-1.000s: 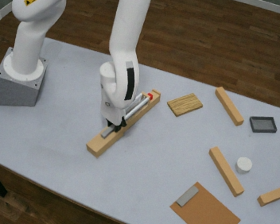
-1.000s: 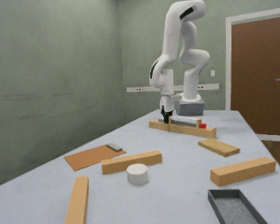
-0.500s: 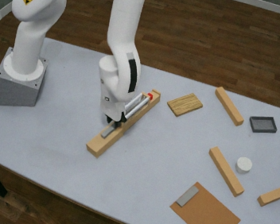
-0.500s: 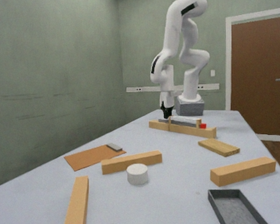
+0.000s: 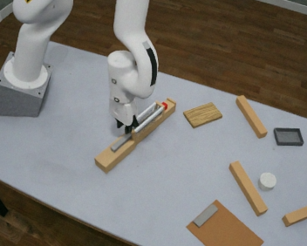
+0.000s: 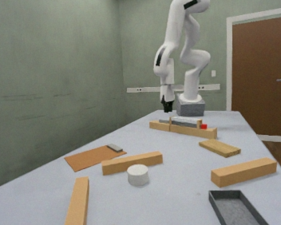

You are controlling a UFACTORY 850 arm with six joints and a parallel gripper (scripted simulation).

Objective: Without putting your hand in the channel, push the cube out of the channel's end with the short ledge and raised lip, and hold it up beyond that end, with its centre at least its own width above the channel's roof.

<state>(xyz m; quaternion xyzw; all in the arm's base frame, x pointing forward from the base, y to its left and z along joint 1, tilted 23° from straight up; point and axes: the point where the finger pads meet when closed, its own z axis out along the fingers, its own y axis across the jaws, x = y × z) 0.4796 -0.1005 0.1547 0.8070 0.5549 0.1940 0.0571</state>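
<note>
A long wooden channel [image 5: 133, 135] lies on the table, with a pale roof [image 5: 147, 118] over its far half. The red cube [image 5: 164, 105] sits at the channel's far end, just past the roof; it also shows in the exterior view [image 6: 203, 126]. A grey stick [image 5: 120, 144] lies in the channel's open near half, its far end going under the roof. My gripper [image 5: 125, 126] hangs just above the channel by the roof's near edge. Its fingers are partly open and hold nothing. In the exterior view it [image 6: 166, 108] is clearly above the channel [image 6: 184, 128].
To the right lie a wooden slab [image 5: 202, 114], three wooden blocks [image 5: 251, 116] [image 5: 248, 187] [image 5: 300, 214], a grey tray [image 5: 289, 136], a white cylinder [image 5: 267, 181] and a brown board [image 5: 224, 228] with a small grey plate. The robot base [image 5: 22, 87] stands at the left.
</note>
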